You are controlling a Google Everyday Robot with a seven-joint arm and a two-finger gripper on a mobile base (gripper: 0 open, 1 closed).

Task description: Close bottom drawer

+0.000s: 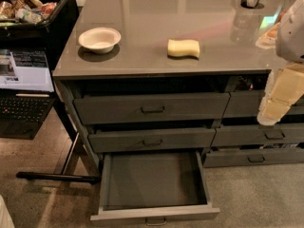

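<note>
The bottom drawer is pulled far out of the grey cabinet towards me. Its long shallow tray is empty. Its low front panel is at the lower edge of the view, with a small metal handle at its centre. My gripper hangs at the right edge in front of the right column of drawers, with its cream fingers pointing down. It is well above and to the right of the open drawer and touches nothing.
Above the open drawer sit a taller top drawer and a middle drawer. Narrower drawers stand to the right. A white bowl and a yellow sponge lie on the countertop. A laptop, a black bin and a floor bar are on the left.
</note>
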